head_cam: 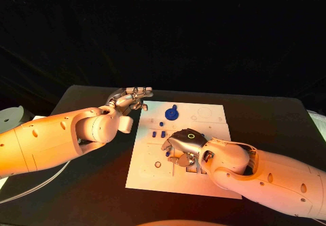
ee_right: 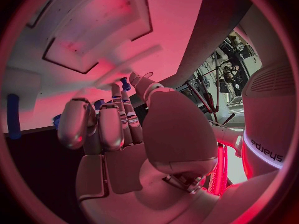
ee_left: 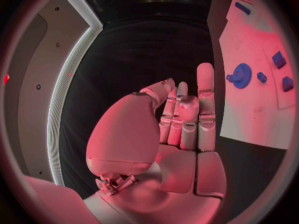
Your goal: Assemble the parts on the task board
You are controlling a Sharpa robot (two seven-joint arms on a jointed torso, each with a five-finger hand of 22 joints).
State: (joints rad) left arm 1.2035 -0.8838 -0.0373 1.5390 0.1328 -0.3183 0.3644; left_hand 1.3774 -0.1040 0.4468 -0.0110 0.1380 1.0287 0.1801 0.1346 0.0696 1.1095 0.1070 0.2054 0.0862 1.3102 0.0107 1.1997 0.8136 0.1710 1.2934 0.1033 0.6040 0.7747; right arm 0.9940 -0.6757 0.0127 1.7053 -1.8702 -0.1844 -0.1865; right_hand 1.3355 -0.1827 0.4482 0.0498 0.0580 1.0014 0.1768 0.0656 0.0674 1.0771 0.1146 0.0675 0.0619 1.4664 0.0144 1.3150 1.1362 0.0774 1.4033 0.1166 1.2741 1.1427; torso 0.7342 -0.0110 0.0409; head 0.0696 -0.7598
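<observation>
Saw the white board (head_cam: 204, 162) lying flat in the middle of the black desk (head_cam: 272, 117), with a blue gear (head_cam: 172, 113) standing near its far edge and several small blue pieces (head_cam: 158, 134) just below that gear, toward the board's left side. Found the left hand (head_cam: 129, 100) raised beside the board's far left corner, off the plate and touching none of the pieces. Noted in the left wrist view that this hand (ee_left: 184, 117) held nothing, fingers mostly straight and close together, thumb folded across the palm; same view showed the gear (ee_left: 239, 75) and four small blue pieces (ee_left: 279, 59) well apart from the fingers. Found the right hand (head_cam: 182, 147) lowered over the middle of the board, knuckles up, fingers curled down toward the plate near its slots. Saw in the right wrist view the fingers (ee_right: 99, 127) bent inward with small blue bits between their tips, but could not tell whether a piece was actually pinched or merely lay behind them.
</observation>
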